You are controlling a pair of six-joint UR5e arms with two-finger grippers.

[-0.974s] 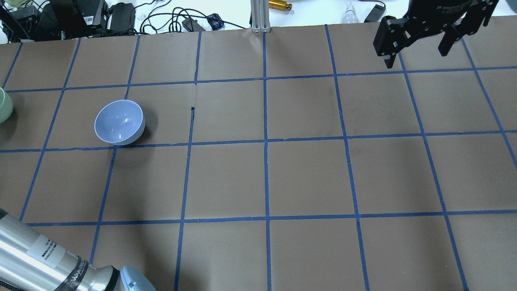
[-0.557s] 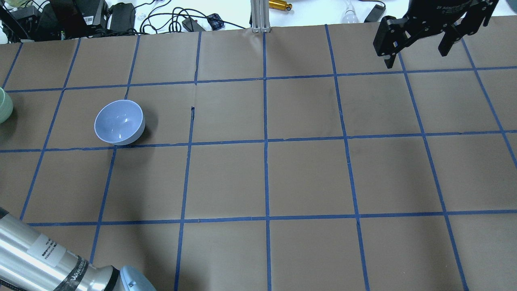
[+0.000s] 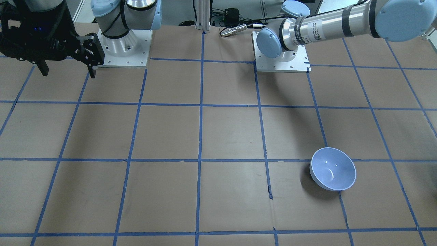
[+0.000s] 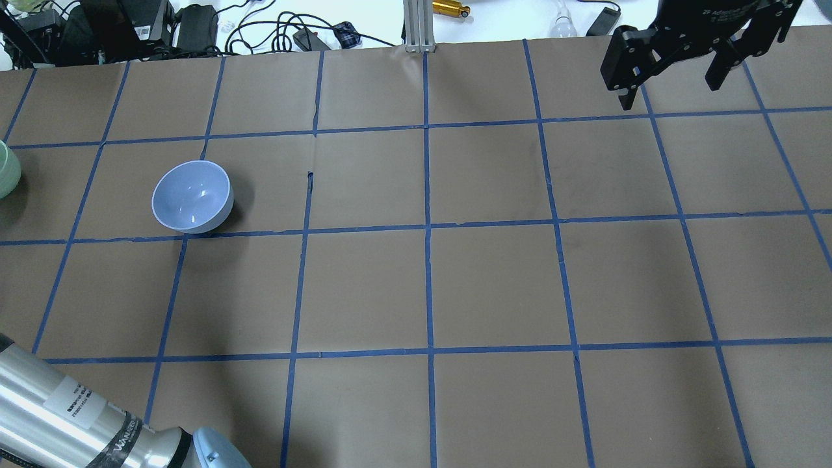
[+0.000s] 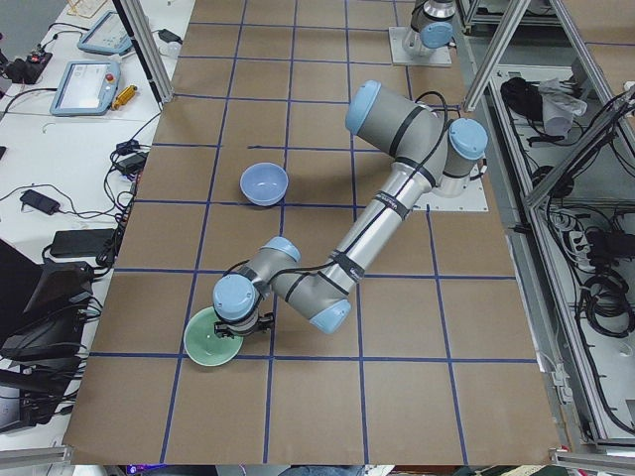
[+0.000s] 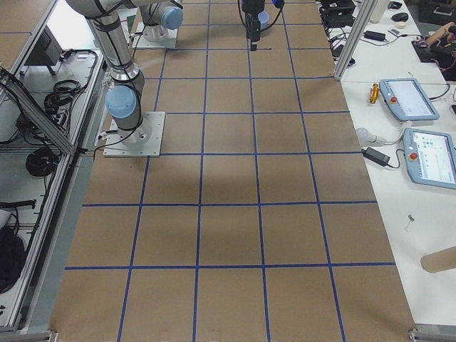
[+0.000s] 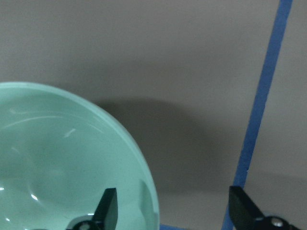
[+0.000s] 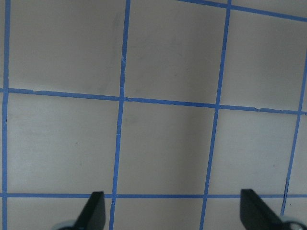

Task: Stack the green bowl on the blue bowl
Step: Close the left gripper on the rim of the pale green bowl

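Seen from overhead, the round, glossy mint-green plastic bowl sits upright at the 9 o'clock edge of the brown, blue-taped bench. The left pincer is spread wide astride its rim, with one finger inside and the other outside. The round, glossy periwinkle-blue plastic bowl stands well apart at the green one's 3 o'clock. The right pincer hangs agape and empty at 1 o'clock.

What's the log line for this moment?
phase: pre-grasp | left jaws: open, straddling green bowl rim | right jaws: open, empty | blue bowl: empty
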